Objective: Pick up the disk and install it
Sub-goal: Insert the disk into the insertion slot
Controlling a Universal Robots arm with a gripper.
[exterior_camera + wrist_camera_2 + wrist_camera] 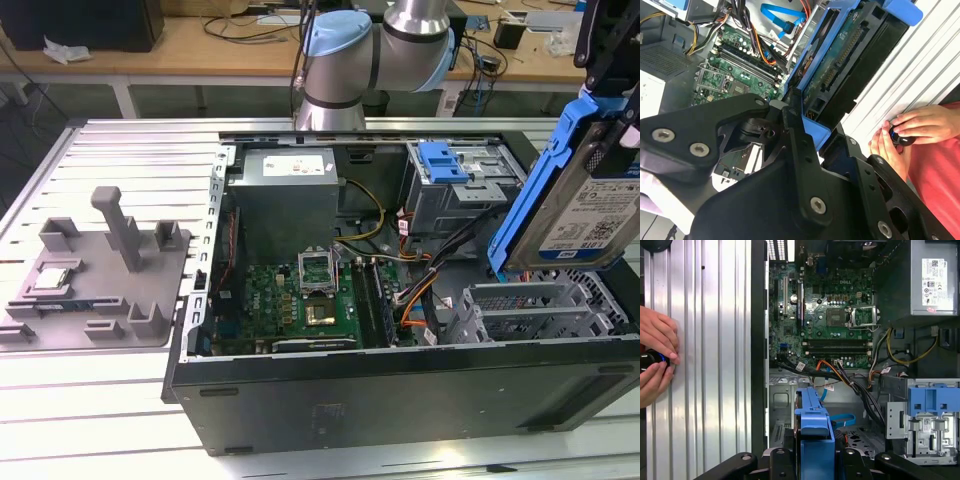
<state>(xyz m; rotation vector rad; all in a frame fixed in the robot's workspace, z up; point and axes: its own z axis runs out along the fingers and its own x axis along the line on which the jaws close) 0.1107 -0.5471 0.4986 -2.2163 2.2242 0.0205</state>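
"Silver disk with the blue rails: where was it?"

"Off the table and upright, in the air above the open computer case. It hung over the drive cage in the case's near corner on the exterior view's right. The gripper was clamped on its upper end."

"What could have gone wrong?"

"From there, I judged a rail might catch the cage wall. The orange cables near the cage could also snag it. A person's hands rested on the ribbed table beside the case."
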